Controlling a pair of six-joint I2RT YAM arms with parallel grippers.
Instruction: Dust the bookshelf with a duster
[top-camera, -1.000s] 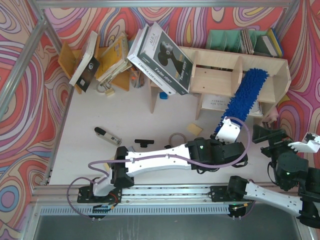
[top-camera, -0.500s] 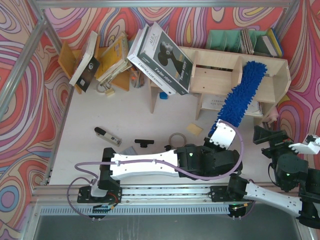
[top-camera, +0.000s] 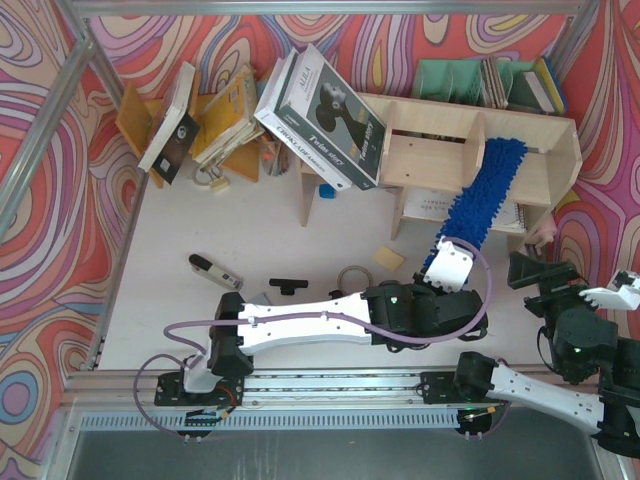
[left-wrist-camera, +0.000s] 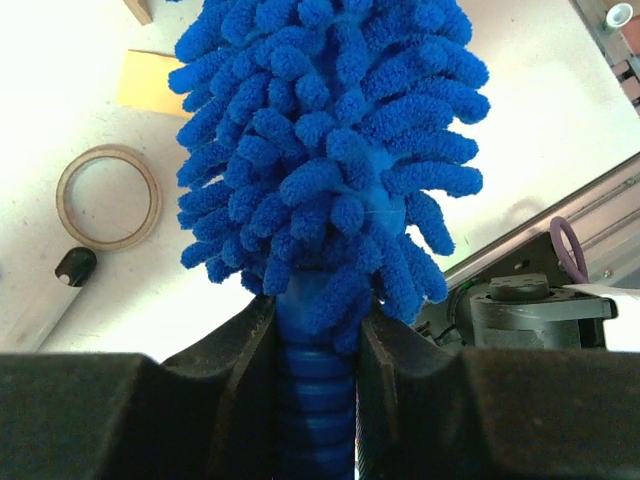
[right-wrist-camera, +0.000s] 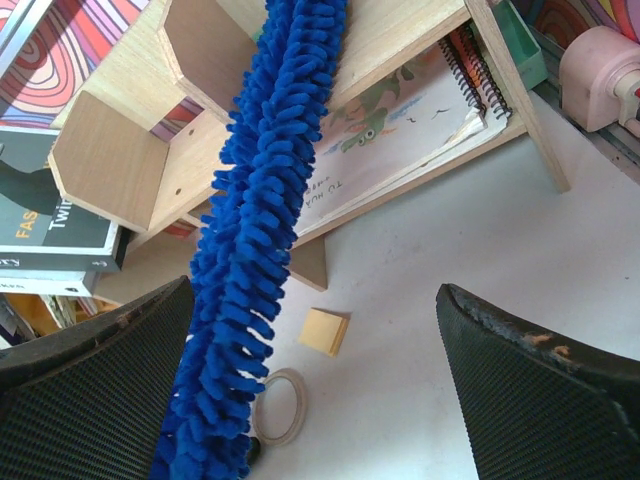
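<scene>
The blue fluffy duster (top-camera: 482, 198) slants up from my left gripper (top-camera: 450, 264) and lies across the top board of the pale plywood bookshelf (top-camera: 425, 158); its tip reaches the board's back edge. In the left wrist view the gripper (left-wrist-camera: 318, 322) is shut on the duster's ribbed blue handle (left-wrist-camera: 316, 400), below the shaggy head (left-wrist-camera: 325, 150). My right gripper (top-camera: 535, 270) hangs open to the right of the duster, holding nothing. Seen from the right wrist, the duster (right-wrist-camera: 255, 250) runs past the open right gripper (right-wrist-camera: 312, 300) up onto the bookshelf (right-wrist-camera: 110, 160).
Large books (top-camera: 322, 112) lean on the shelf's left end, with more piled at back left (top-camera: 215, 115). A spiral notebook (right-wrist-camera: 400, 130) lies in the lower compartment. On the table lie a tape ring (top-camera: 353, 277), a yellow pad (top-camera: 388, 260) and a marker (top-camera: 215, 271). A pink object (right-wrist-camera: 600, 75) sits by the right end.
The left gripper shifted the duster only a little; the fluffy head is still over the shelf's top board. The right arm has not moved.
</scene>
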